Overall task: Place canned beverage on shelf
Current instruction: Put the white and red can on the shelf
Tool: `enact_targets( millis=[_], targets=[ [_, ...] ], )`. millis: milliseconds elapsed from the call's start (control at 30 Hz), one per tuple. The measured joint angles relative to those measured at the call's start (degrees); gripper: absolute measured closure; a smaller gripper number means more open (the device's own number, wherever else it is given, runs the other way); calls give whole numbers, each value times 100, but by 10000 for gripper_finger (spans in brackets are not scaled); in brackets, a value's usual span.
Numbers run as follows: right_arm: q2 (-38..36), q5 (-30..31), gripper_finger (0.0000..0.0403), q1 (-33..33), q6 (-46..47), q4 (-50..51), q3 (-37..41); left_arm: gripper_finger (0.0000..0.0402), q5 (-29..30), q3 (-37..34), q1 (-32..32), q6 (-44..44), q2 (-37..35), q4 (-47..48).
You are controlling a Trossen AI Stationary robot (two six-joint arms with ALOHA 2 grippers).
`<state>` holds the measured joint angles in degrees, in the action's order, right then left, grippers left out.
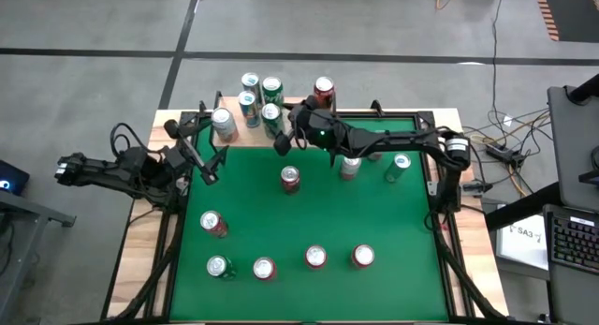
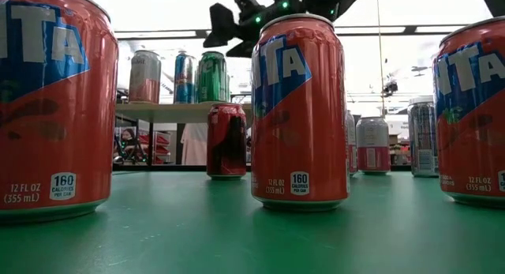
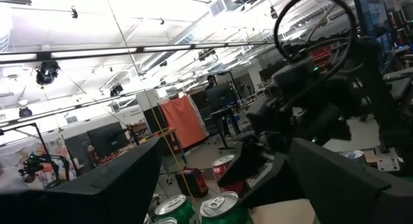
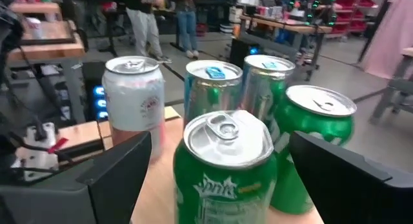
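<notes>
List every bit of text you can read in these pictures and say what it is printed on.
"TA", "12 FL OZ (355 mL)", "160 CALORIES PER CAN": middle red can in the low view.
"ITA", "12 FL OZ (355 mL)", "160": left red can.
"ITA", "12 FL OZ": right red can, cut off by the picture's edge.
"Sprite": nearest green can on the shelf.
"SA3-7": white sheet beside the table.
Print on the other cans is too small to read.

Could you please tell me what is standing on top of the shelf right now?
The shelf holds six upright cans: a silver can, two blue-green cans, two green cans and a red can. The right hand covers part of the nearest green can.
</notes>
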<state>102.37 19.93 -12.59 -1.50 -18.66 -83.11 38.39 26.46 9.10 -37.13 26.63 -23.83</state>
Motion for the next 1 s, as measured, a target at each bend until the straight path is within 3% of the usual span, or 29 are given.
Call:
enact_targets(
  millis=[167,300,467,767,1000],
  targets=[
    [-158,168,48,298,-203,180,0,76,0,0,0,-20,-25,73],
    [-195,120,78,493,-294,448,0,76,0,0,0,-33,-48,96],
    [-195,50,155,556,-245,773,0,76,0,0,0,-33,-48,95],
    [-1,69,376,388,47,969,2,76,0,0,0,-34,-48,91],
    [171,105,392,199,198,939,2,76,0,0,2,-35,-53,90]
  ],
)
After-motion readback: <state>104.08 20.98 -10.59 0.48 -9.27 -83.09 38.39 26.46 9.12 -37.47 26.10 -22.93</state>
